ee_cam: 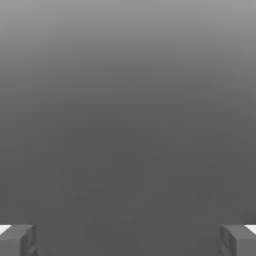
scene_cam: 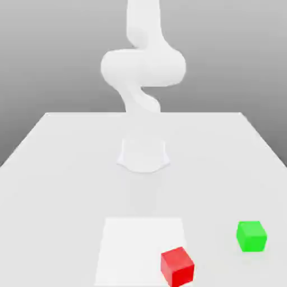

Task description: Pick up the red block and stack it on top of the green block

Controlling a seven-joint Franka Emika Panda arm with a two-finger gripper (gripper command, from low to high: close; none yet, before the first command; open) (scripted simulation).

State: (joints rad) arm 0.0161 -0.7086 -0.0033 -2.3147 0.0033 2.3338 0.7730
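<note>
The red block (scene_cam: 177, 265) sits on the table near the front edge, at the corner of a lighter square patch (scene_cam: 134, 246). To the exterior view's right of it and slightly farther back rests the green block (scene_cam: 251, 235), a clear gap apart from the red one. In the hand view my gripper (ee_cam: 128, 241) is open, its two grey fingertips (ee_cam: 20, 241) set far apart with nothing between them, facing a plain grey background. The white arm (scene_cam: 143, 67) rises behind the blocks at the back of the table.
The arm's round base (scene_cam: 143, 154) stands mid-table. The white table (scene_cam: 56, 168) stretches wide on both sides, its far edge ahead of a grey backdrop.
</note>
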